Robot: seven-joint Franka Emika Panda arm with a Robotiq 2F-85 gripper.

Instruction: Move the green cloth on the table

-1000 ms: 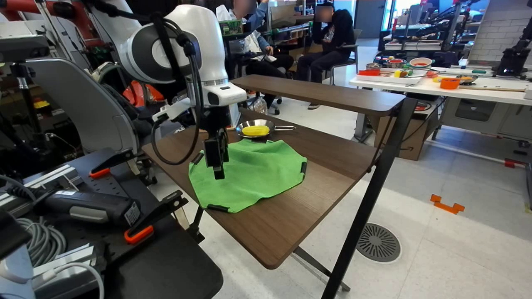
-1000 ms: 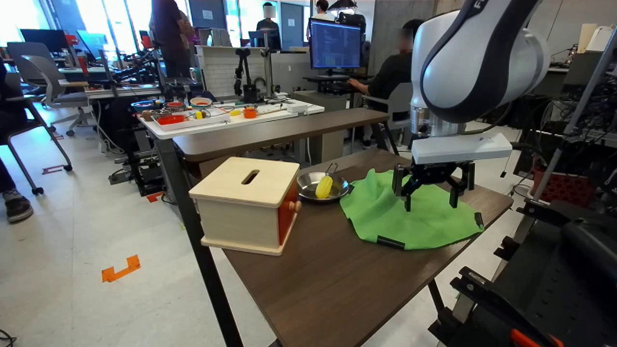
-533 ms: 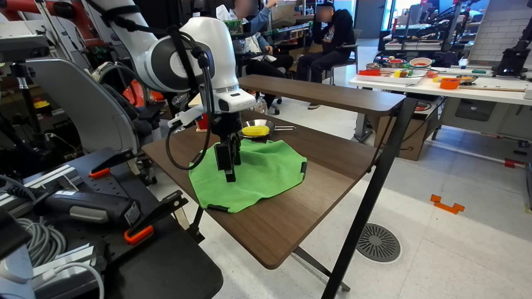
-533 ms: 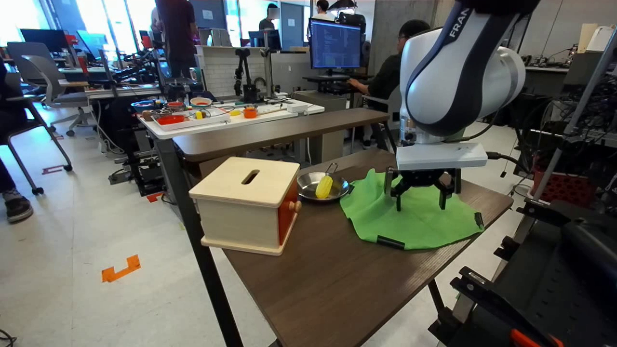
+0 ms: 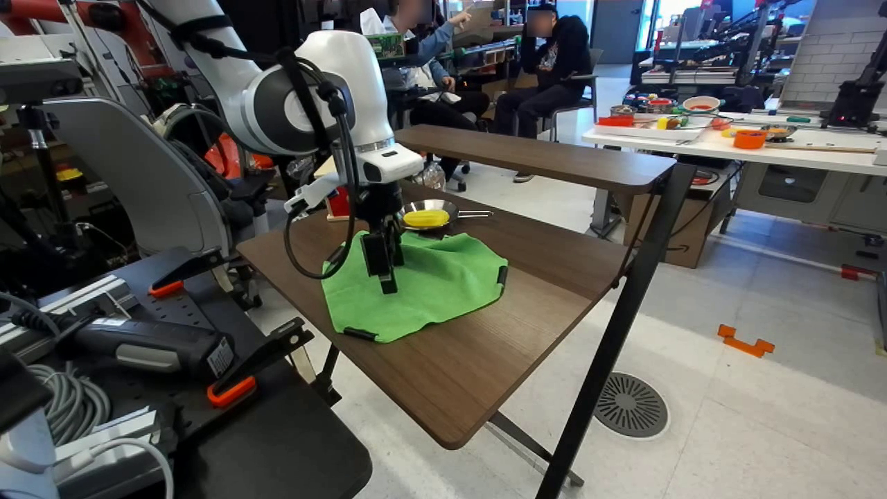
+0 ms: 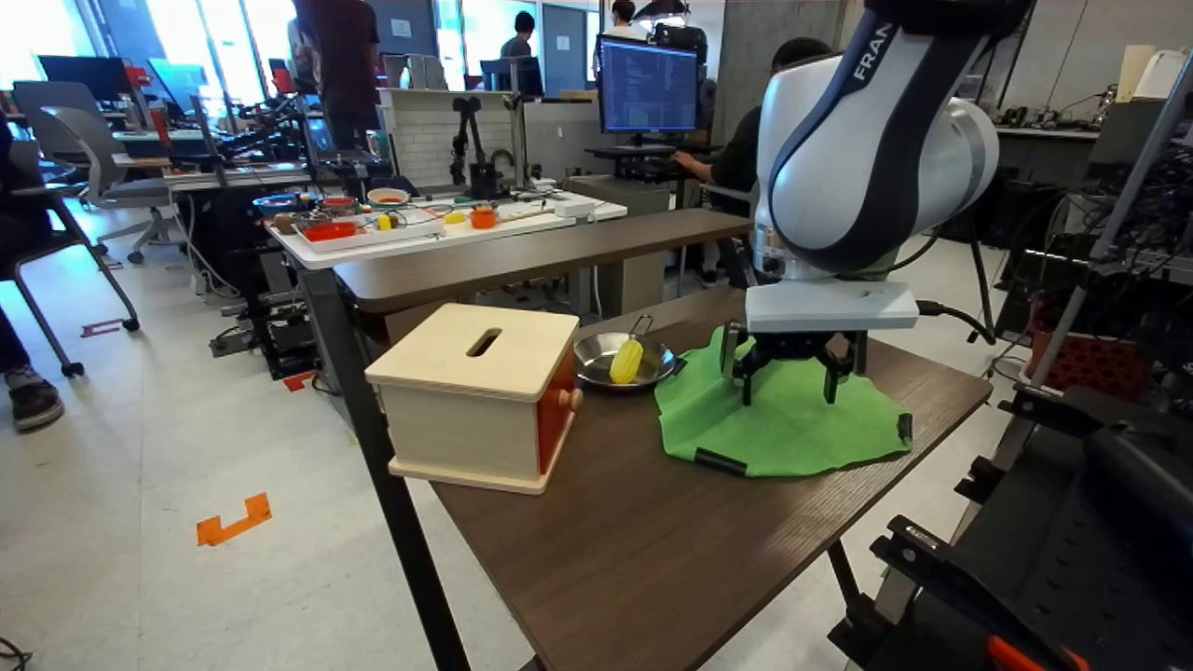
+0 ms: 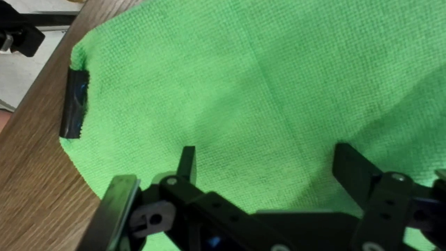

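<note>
The green cloth (image 5: pixel 443 284) lies rumpled on the dark brown table (image 5: pixel 485 388), with black tabs at its corners. It also shows in an exterior view (image 6: pixel 792 443) and fills most of the wrist view (image 7: pixel 223 83). My gripper (image 6: pixel 788 396) is over the cloth, pointing down. In the wrist view the gripper (image 7: pixel 265 149) has its two fingers wide apart, with flat cloth between them and none pinched. The fingertips appear to touch the cloth. One cloth corner with a black tab (image 7: pixel 74 104) lies near the table edge in the wrist view.
A metal pan (image 6: pixel 595 352) with a yellow object (image 6: pixel 627 362) stands beside the cloth. A wooden box (image 6: pixel 461 419) with a red side stands on the table. The raised shelf (image 5: pixel 527 156) runs along one side. A black cart (image 5: pixel 277 430) stands close by.
My gripper has come down onto the cloth. Over the last half second the cloth has slid with the gripper, away from the table's near edge and towards the pan and box side. The fingers stay apart.
</note>
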